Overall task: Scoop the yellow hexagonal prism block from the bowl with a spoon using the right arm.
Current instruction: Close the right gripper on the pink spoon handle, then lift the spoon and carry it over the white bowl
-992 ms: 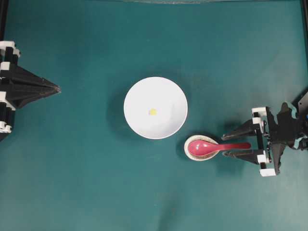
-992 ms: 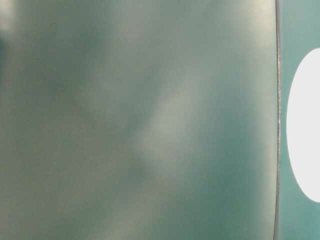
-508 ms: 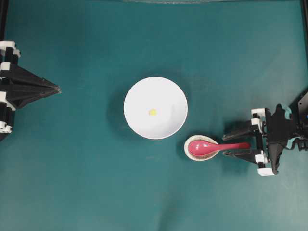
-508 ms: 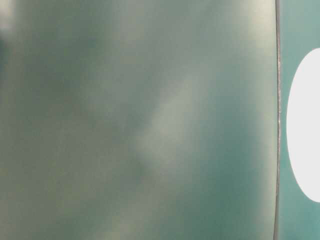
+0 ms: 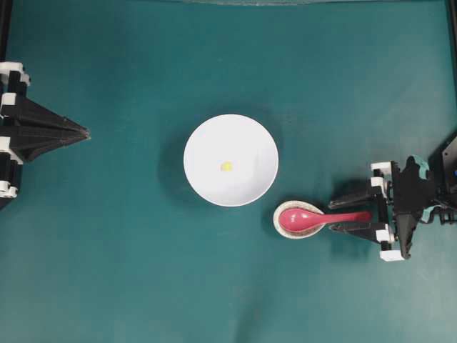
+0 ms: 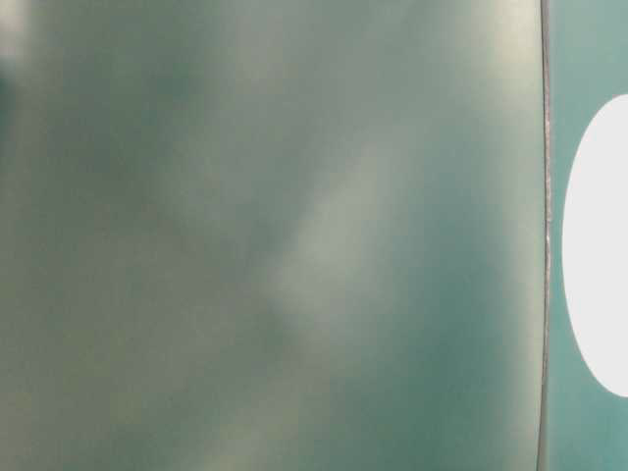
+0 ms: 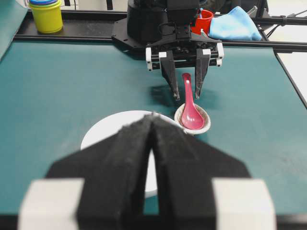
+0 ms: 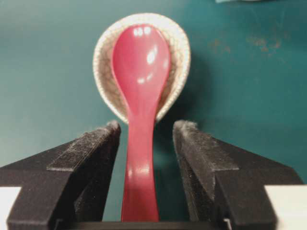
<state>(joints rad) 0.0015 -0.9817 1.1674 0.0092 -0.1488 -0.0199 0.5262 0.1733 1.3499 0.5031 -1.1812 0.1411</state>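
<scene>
The black right gripper (image 8: 146, 136) stands open, its fingers (image 8: 93, 143) flanking the glossy pink-red spoon's (image 8: 141, 96) handle without touching.

Both arms are matte black plastic. The right gripper (image 5: 341, 212) has two long tapering fingers (image 8: 88, 158) with a fuzzy, felt-like inner face, and small white blocks where each finger meets the carriage rail. There's a bit of teal trim on the wrist body behind it, on the side away from the bowl (image 5: 230, 160). The left gripper (image 5: 84, 132) is the same build: black wedge-shaped fingers, white blocks at their bases.
</scene>
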